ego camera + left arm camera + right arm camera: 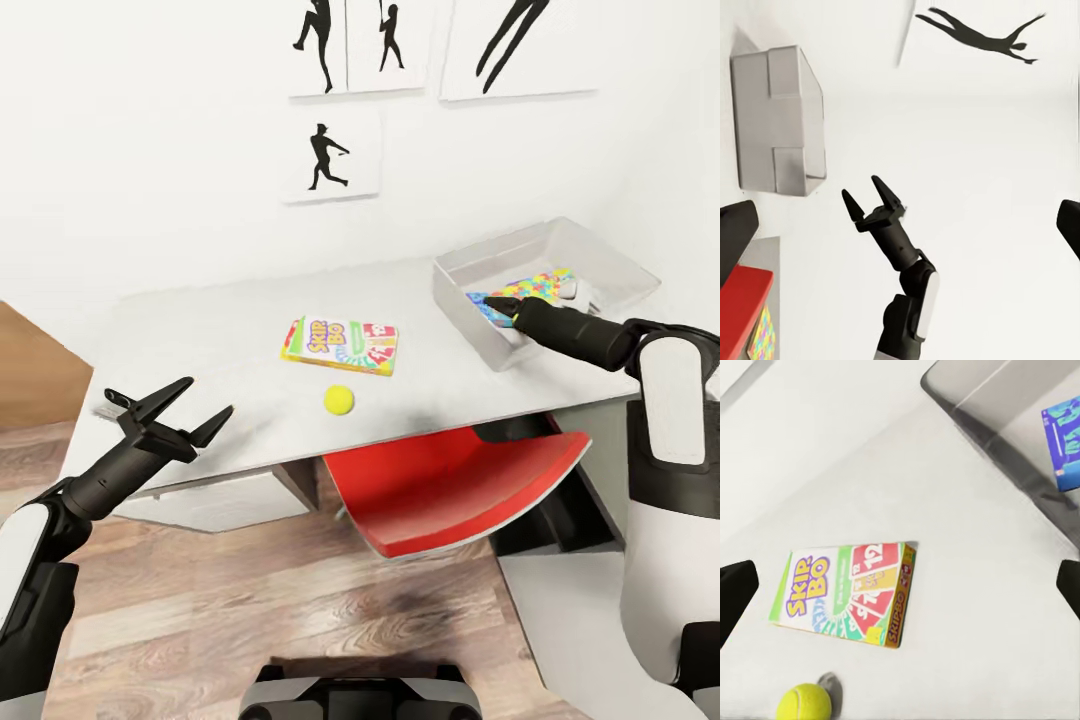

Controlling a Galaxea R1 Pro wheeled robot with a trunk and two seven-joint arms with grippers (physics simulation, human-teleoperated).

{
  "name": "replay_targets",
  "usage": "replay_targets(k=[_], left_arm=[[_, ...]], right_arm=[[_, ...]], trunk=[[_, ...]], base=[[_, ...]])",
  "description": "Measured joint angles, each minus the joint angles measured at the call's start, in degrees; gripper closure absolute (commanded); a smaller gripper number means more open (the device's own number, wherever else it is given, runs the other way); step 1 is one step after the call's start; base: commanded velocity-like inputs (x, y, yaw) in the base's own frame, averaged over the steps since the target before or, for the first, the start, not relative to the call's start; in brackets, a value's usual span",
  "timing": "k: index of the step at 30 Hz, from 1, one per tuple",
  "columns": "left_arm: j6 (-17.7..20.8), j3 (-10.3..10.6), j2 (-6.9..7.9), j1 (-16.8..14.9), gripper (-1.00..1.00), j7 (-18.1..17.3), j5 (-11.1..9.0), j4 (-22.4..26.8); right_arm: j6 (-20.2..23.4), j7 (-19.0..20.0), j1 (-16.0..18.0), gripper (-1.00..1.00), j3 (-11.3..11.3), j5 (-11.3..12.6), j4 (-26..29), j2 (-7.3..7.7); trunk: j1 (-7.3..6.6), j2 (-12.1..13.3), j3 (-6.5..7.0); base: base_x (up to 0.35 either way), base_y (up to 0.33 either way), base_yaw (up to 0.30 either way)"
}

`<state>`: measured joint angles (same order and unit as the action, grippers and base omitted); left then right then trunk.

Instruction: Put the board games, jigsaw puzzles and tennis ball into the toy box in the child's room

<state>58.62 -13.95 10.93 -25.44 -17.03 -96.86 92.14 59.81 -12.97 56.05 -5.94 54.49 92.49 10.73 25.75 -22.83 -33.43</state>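
The toy box point(480, 330) at the bench's point(180, 340) two o'clock corner already holds a patterned puzzle point(540, 287). Skip-Bo point(340, 344) and the tennis ball point(339, 399) remain mid-bench. The left hand point(180, 410) gapes empty; the right hand's point(497, 306) grip I cannot tell.

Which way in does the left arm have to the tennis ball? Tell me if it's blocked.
Probably unblocked: the open left gripper hangs at the table edge, with bare tabletop between it and the tennis ball.
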Motion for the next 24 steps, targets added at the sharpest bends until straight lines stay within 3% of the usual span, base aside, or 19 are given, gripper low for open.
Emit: replay_targets(k=[9,24], left_arm=[[0.00,0.00,0.12,0.00,-1.00,0.00,0.00,-0.01],[0.00,0.00,0.14,0.00,-1.00,0.10,0.00,-0.01]], right_arm=[[0.00,0.00,-0.09,-1.00,0.33,0.00,0.01,-0.01],[0.00,0.00,-0.11,-1.00,1.54,0.02,0.02,0.07]], trunk=[[0.00,0.00,0.00],[-0.01,0.00,0.00]], base=[[0.000,0.000,0.230],[0.010,0.000,0.038]])
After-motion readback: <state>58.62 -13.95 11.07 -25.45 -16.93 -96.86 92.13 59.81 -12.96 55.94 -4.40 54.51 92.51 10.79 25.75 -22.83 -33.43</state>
